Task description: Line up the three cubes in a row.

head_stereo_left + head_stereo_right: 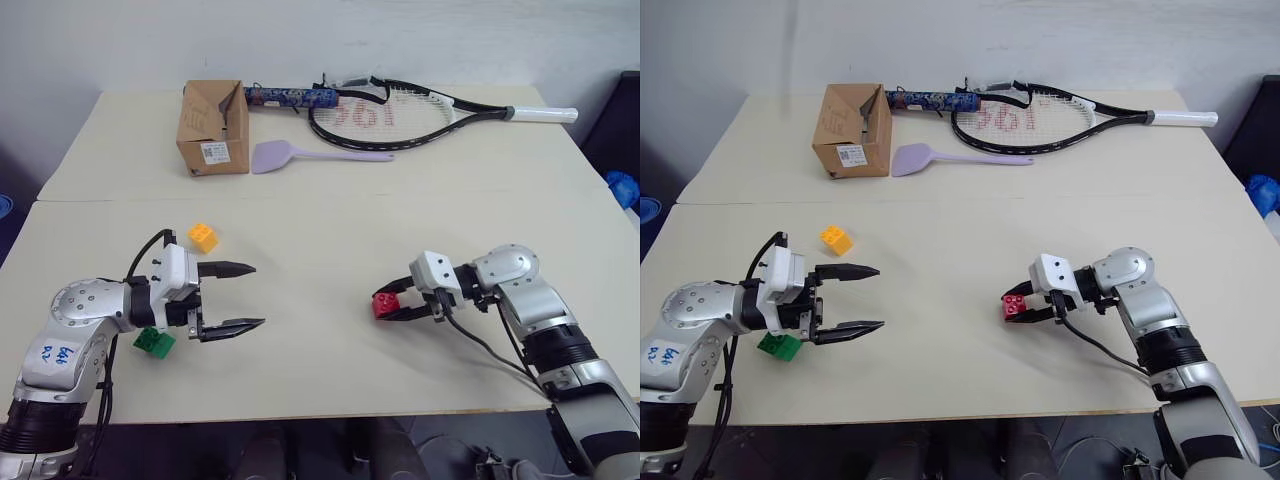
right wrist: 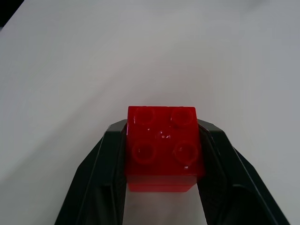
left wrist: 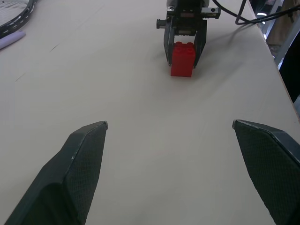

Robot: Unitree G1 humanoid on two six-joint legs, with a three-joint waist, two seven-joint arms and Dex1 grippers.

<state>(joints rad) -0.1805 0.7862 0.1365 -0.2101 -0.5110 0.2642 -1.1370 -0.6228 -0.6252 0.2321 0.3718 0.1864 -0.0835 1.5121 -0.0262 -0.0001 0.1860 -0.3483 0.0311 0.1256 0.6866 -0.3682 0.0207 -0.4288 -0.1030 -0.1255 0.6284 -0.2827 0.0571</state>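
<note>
Your right hand (image 1: 393,306) grips the red cube (image 1: 384,305) toward the table's (image 1: 330,240) right front, while your left hand (image 1: 240,296) hangs wide open and empty near the left front edge, beside the green cube (image 1: 153,342); the orange-yellow cube (image 1: 203,237) sits behind it, no row formed yet.

Bright, even room light, soft faint shadows on the pale tabletop (image 1: 330,230), small glints on the red cube (image 2: 163,146), all views sharp.
</note>
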